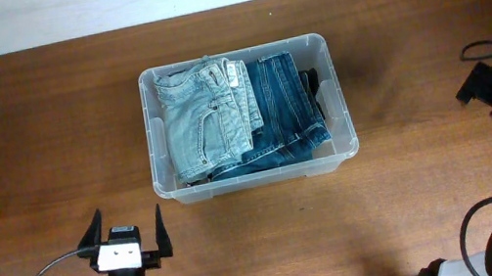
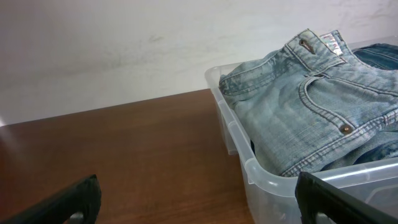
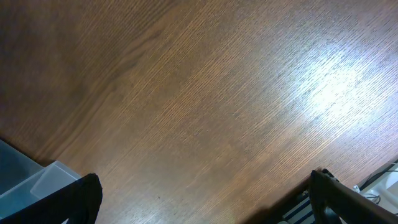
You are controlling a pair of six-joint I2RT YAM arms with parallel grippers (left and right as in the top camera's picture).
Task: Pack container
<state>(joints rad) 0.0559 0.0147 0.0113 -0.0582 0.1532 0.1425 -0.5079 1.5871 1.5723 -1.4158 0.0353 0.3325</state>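
Item: container (image 1: 262,179), clear plastic, centre of the overhead frame, standing on the bench (image 1: 29,143).
Contents: folded light-wash jeans (image 1: 200,125) on its left side; folded darker blue jeans (image 1: 286,107) beside them on the right; a sliver of black fabric (image 1: 314,83) at the right wall, kind unclear.
Fill: in the left wrist view the light-wash jeans rise slightly above the rim.
Left end effector (image 1: 126,216): lower left of the overhead frame, near the container's front corner, fingers spread wide, holding nothing.
Right end effector (image 3: 205,205): over bare bench at the right edge, well apart from the container, fingers wide, nothing between them.
Loose garments on bench: none in view.
Step in hand: packing appears finished or close to it.
Next move: probably none, both arms staying still.
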